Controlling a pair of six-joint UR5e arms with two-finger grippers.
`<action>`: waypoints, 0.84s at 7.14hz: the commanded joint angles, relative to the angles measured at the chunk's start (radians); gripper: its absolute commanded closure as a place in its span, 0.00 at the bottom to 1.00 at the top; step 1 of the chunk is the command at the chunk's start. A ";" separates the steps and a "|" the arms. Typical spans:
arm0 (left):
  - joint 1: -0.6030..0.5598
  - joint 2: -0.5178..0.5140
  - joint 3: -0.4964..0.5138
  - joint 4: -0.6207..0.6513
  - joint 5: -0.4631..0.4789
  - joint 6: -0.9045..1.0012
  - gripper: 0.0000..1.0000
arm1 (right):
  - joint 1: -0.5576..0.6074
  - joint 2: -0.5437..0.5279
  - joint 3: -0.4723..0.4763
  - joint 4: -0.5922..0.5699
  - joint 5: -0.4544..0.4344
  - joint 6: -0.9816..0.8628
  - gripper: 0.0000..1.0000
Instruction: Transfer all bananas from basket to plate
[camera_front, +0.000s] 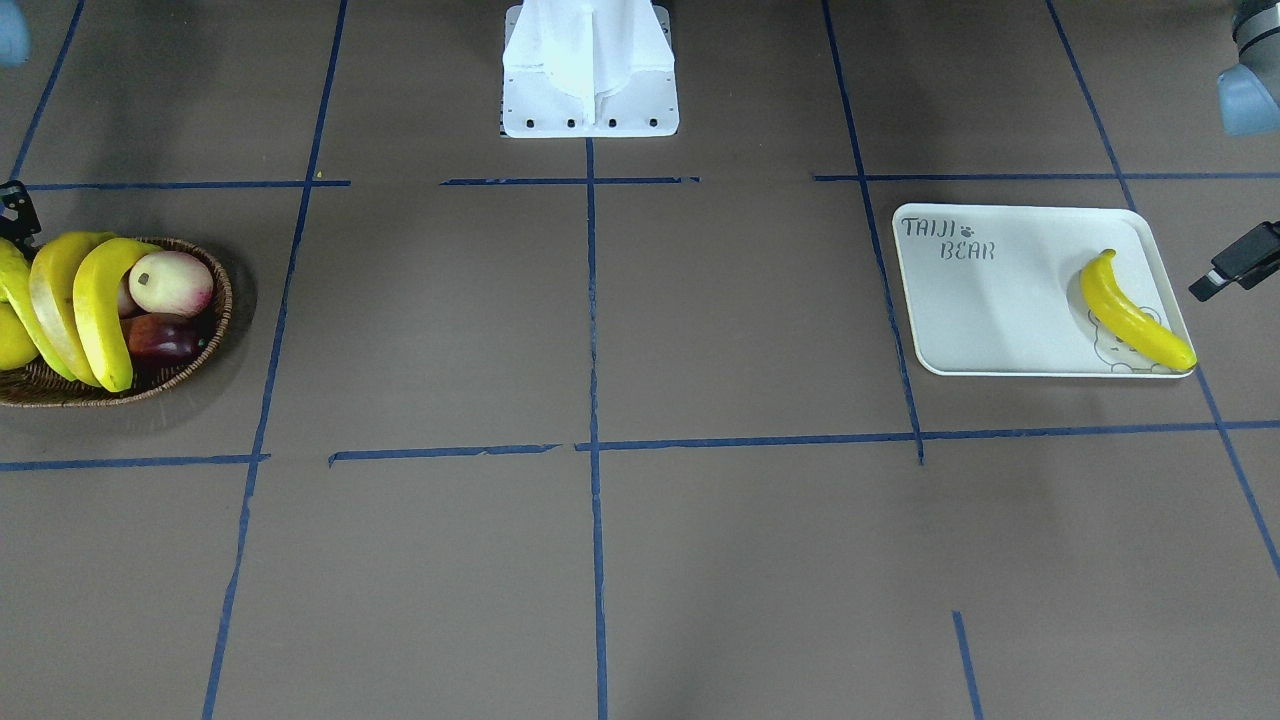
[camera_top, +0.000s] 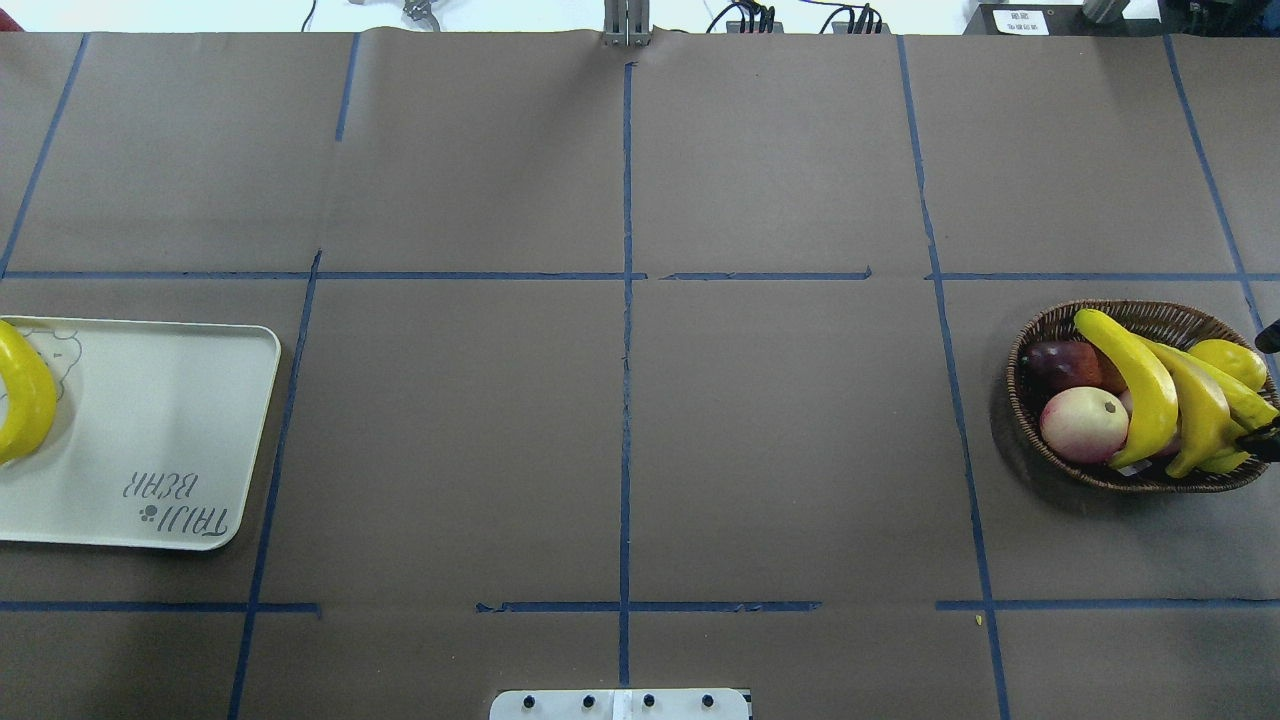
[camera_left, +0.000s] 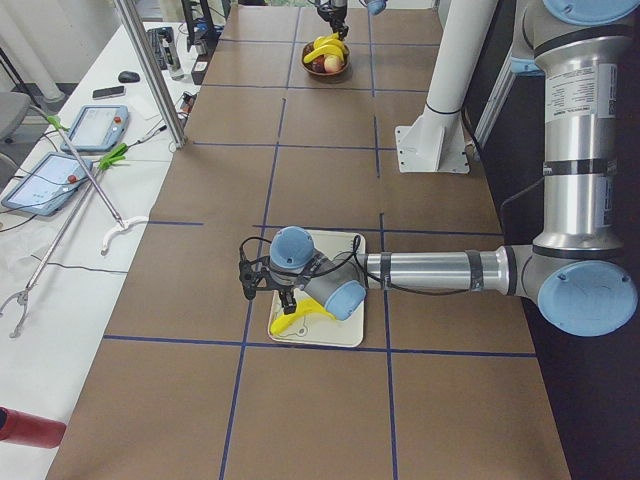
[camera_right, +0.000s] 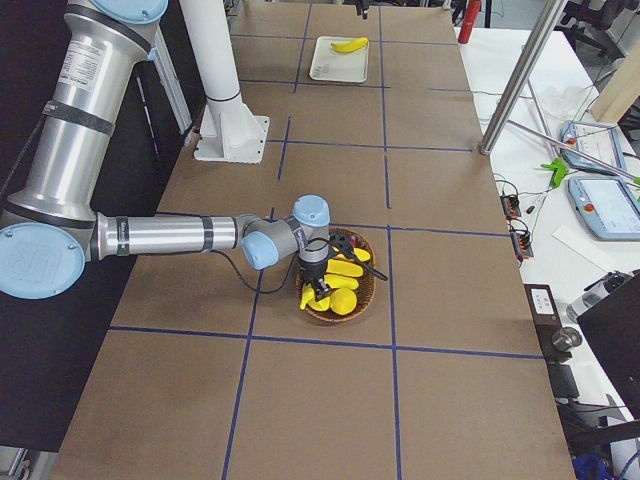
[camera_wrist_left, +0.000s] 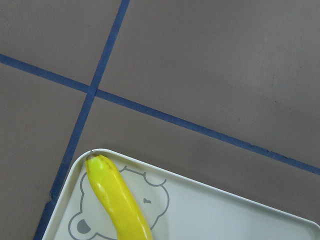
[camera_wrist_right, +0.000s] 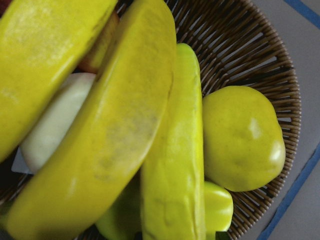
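Lying across bear drawing (camera_front: 1110, 348) on flat white rectangular plate (camera_front: 1000, 300): one long curved yellow banana (camera_front: 1135, 312). Stacked in round brown wicker basket (camera_front: 215, 300), far along desk (camera_front: 450, 320): further bananas (camera_front: 100, 310) over pink-white round fruit (camera_front: 170, 282) and dark red fruit (camera_front: 160, 338), beside round yellow fruit (camera_top: 1228, 362). Left pincer (camera_left: 290, 303) by plate, right pincer (camera_right: 318, 292) low over basket; left wide open and empty, right open and holding nothing yet; cannot tell how far open right is or whether it is moving.

The near left arm (camera_left: 430, 270) reaches level across the desk (camera_left: 300, 420). The left end effector (camera_left: 262, 283) hangs over the outer edge of the plate (camera_left: 340, 243), which lies near the desk's end on the robot's left. One banana (camera_left: 300, 322) lies on the plate, partly under the wrist. Its jaws are wide apart. At the desk's far end the basket (camera_left: 328, 70) holds more bananas (camera_left: 326, 47), with the right end effector (camera_left: 331, 14) just above them.
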 joint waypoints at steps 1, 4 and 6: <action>0.000 0.000 0.000 0.000 0.000 -0.001 0.00 | 0.009 0.006 0.007 -0.006 0.014 -0.001 1.00; 0.002 0.000 0.000 -0.002 0.000 -0.002 0.00 | 0.139 0.008 0.010 -0.015 0.063 -0.003 1.00; 0.002 -0.002 -0.003 -0.005 -0.005 -0.002 0.00 | 0.187 0.080 0.053 -0.111 0.072 0.000 1.00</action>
